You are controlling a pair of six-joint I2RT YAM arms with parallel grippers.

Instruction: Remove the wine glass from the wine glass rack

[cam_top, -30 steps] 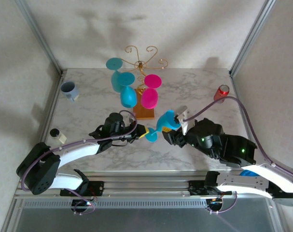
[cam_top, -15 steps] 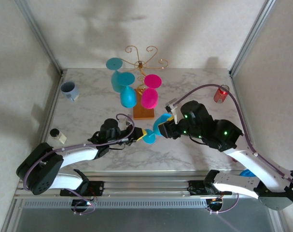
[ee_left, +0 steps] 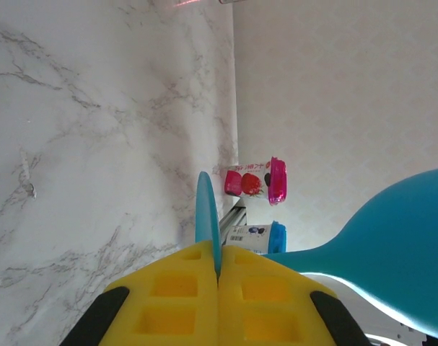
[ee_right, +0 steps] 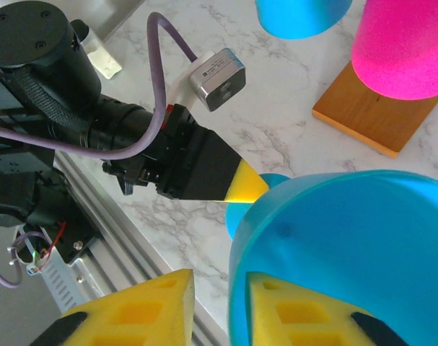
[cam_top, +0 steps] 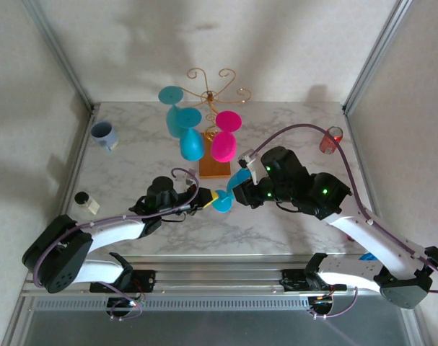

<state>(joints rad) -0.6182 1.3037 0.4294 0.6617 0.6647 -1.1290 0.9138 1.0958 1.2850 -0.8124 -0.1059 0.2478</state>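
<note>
The gold wire wine glass rack [cam_top: 211,81] stands on its orange-brown base [cam_top: 216,168] at the table's back, with two blue glasses [cam_top: 191,144] and a pink one [cam_top: 224,145] hanging upside down. A third blue wine glass [cam_top: 226,201] is off the rack, lying sideways between the arms. My left gripper [cam_top: 208,197] [ee_left: 219,270] is shut on the thin foot disc [ee_left: 206,213]; the bowl [ee_left: 403,231] shows at the right. My right gripper [cam_top: 242,184] [ee_right: 220,288] is open, straddling the bowl's rim [ee_right: 334,238], with a gap beside the outer finger [ee_right: 143,310].
A grey-blue mug [cam_top: 104,135] and a small dark-capped bottle [cam_top: 85,201] sit at the left edge, a red can [cam_top: 331,138] at the right. A pink cup [ee_left: 255,180] and a blue-lidded cup [ee_left: 258,236] lie beyond the glass. Metal frame posts flank the table.
The right arm has swung down and leftwards over the table. The held blue glass and the right gripper have shifted slightly left. The rack's glasses have not moved.
</note>
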